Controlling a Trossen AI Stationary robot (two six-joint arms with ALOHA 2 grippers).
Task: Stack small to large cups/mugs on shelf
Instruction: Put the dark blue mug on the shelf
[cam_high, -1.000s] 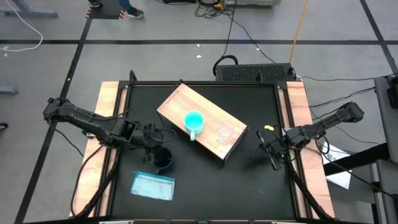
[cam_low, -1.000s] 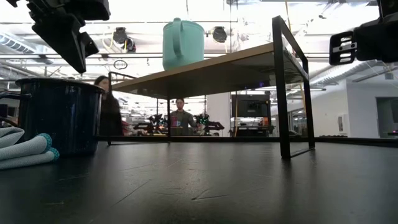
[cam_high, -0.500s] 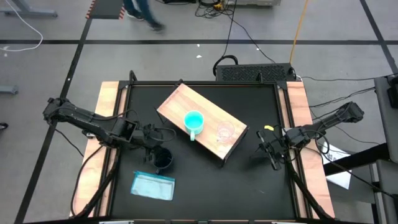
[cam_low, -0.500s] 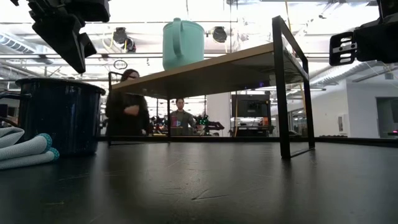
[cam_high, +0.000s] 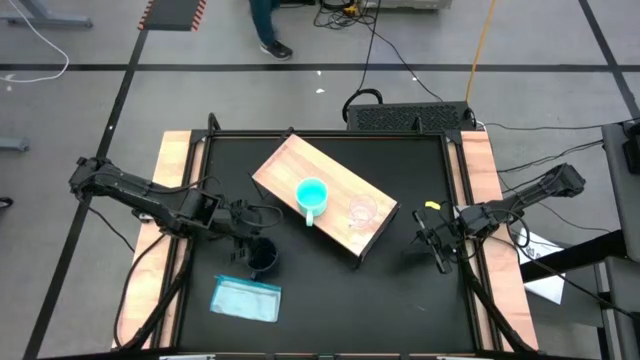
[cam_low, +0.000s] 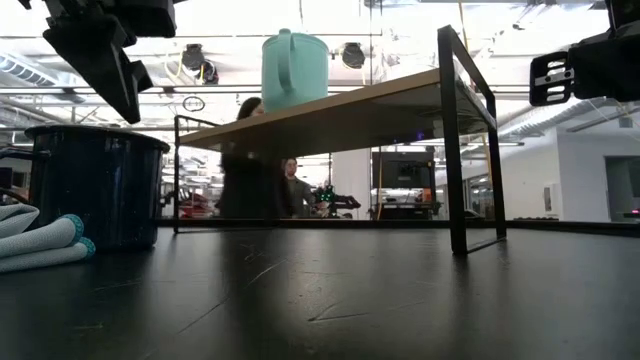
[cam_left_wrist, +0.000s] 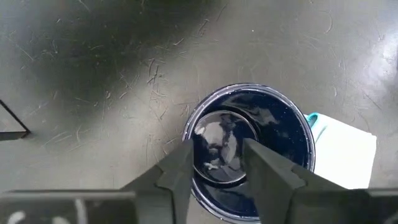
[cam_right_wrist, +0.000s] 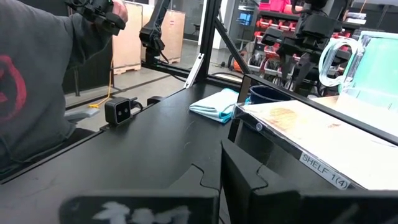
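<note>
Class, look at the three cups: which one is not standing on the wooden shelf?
The dark navy mug. It stands on the black tabletop beside the light-blue cloth, under the left claw, while the turquoise mug and clear cup sit on the shelf.

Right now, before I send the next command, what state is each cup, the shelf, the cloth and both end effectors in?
Navy mug: upright on the table, empty, not on the shelf.
Turquoise mug: upright on the shelf.
Clear cup: upright on the shelf, beside the turquoise mug.
Shelf: standing on the table, set at an angle.
Blue cloth: folded on the table.
Left end effector: open, above the navy mug.
Right end effector: shut, idle at the table's right.
</note>
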